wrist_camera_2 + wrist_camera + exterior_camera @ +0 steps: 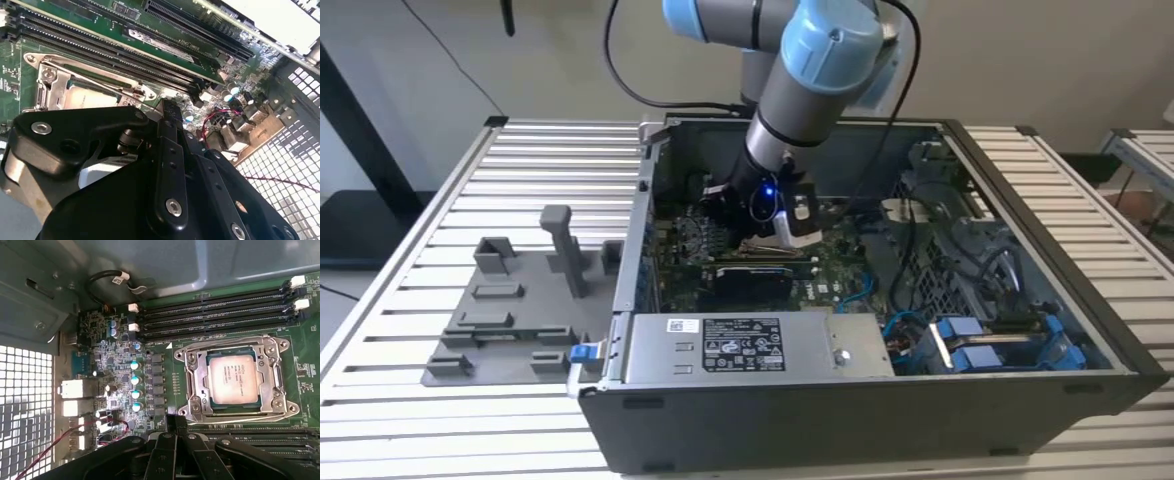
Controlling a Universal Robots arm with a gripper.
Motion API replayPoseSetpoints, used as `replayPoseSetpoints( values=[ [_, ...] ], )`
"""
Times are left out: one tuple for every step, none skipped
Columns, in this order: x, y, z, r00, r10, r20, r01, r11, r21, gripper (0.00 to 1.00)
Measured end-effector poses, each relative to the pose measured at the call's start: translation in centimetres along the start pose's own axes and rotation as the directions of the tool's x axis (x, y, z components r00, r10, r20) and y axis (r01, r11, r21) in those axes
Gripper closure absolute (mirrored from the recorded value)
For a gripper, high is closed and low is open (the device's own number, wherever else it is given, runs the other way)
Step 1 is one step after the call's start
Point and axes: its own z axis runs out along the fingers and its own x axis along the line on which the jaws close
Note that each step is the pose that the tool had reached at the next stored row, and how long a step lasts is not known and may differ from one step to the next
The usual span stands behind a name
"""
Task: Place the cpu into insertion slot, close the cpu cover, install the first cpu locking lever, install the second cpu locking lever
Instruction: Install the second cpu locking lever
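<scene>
Hovering inside the computer case [1067, 400], we hang over the motherboard [165, 385].
Memory slots [215, 310] flank the socket; the cpu cover [192, 377] lies shut around the seated cpu [232, 376]. Our gripper [175, 422] sits beside it; its jaws are shut and empty.

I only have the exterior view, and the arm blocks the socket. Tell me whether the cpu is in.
Observer: In the first wrist view the cpu sits flat in its socket, silver top up.
Operator: Report the cpu cover.
Observer: The cpu cover lies down as a frame around the cpu, whose top shows through the cut-out.
Operator: Give me the gripper's position.
Observer: The gripper hangs beside a corner of the socket, not over the cpu.
</scene>
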Motion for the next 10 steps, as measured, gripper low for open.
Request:
replayPoseSetpoints(
  values=[
    [0.04, 0.06, 0.10, 1.0000, 0.000, 0.0003, 0.000, 1.0000, 0.0016, 0.89],
    [0.07, 0.12, 0.22, 1.0000, 0.001, 0.0005, -0.001, 1.0000, 0.0033, 0.89],
    [0.09, 0.19, 0.33, 1.0000, 0.001, 0.0008, -0.001, 1.0000, 0.0050, 0.89],
    [0.12, 0.26, 0.45, 1.0000, 0.002, 0.0010, -0.002, 1.0000, 0.0067, 0.89],
    [0.12, 0.31, 0.57, 1.0000, 0.002, 0.0012, -0.002, 1.0000, 0.0081, 0.89],
    [0.12, 0.36, 0.67, 1.0000, 0.002, 0.0014, -0.002, 1.0000, 0.0092, 0.89],
    [0.12, 0.39, 0.78, 1.0000, 0.002, 0.0015, -0.002, 0.9999, 0.0103, 0.89],
    [0.12, 0.40, 0.88, 1.0000, 0.003, 0.0017, -0.003, 0.9999, 0.0114, 0.89],
    [0.11, 0.41, 0.96, 1.0000, 0.003, 0.0017, -0.003, 0.9999, 0.0121, 0.89],
    [0.11, 0.41, 1.04, 1.0000, 0.003, 0.0019, -0.003, 0.9999, 0.0129, 0.89]
  ],
)
